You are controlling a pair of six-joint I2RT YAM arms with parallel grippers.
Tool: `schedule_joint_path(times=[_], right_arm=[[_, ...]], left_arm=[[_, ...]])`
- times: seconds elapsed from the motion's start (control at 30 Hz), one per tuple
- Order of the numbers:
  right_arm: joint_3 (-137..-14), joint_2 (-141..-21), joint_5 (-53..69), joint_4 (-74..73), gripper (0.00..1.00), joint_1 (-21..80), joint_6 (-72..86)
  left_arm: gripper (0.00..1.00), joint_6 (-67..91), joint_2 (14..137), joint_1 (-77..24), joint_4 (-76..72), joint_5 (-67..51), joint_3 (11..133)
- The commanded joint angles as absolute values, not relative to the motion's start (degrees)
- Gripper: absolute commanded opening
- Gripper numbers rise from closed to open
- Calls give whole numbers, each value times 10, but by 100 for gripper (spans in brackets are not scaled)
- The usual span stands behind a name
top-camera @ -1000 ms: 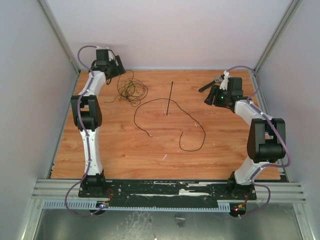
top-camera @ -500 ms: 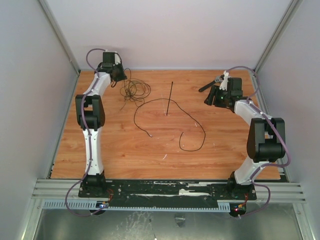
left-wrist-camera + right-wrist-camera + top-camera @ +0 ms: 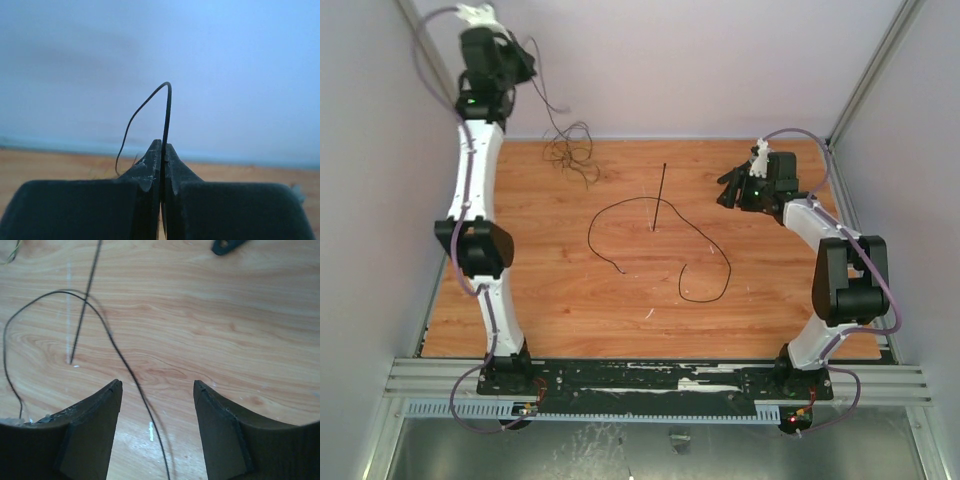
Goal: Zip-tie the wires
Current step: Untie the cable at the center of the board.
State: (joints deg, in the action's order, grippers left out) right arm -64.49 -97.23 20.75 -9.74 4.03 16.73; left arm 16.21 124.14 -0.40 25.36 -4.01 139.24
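Clamped tight on the wires (image 3: pixel 168 110) with the left gripper (image 3: pixel 162 165), high at far left, likely to draw the tangle off the table (image 3: pixel 570 320). Hovering wide apart with the right gripper (image 3: pixel 157 390) over the loose loop. Untouched at centre-far, crossing that loop: the zip tie (image 3: pixel 659 195).

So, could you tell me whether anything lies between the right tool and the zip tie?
Only the wire: one strand crosses the zip tie partway along and runs on across the table beneath the open right tool. Nothing else visible lies between them.
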Motion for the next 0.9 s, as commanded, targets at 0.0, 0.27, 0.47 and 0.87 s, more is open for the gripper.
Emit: schedule_joint_path(times=[0.0,0.27,0.47,0.87], right_arm=[[-679,-950,249,-43,62,71,179],[-705,-944,257,-15,64,102,187],[-703,-931,253,0,69,110,178],[-702,-923,305,47,76,128,175]], left_arm=[[0,194,1145,31,152,-37,1386],[0,299,1044,89,6,-99,1315],[0,429,1027,140,-44,-192,1303],[0,696,998,272,-259,-236,1231]])
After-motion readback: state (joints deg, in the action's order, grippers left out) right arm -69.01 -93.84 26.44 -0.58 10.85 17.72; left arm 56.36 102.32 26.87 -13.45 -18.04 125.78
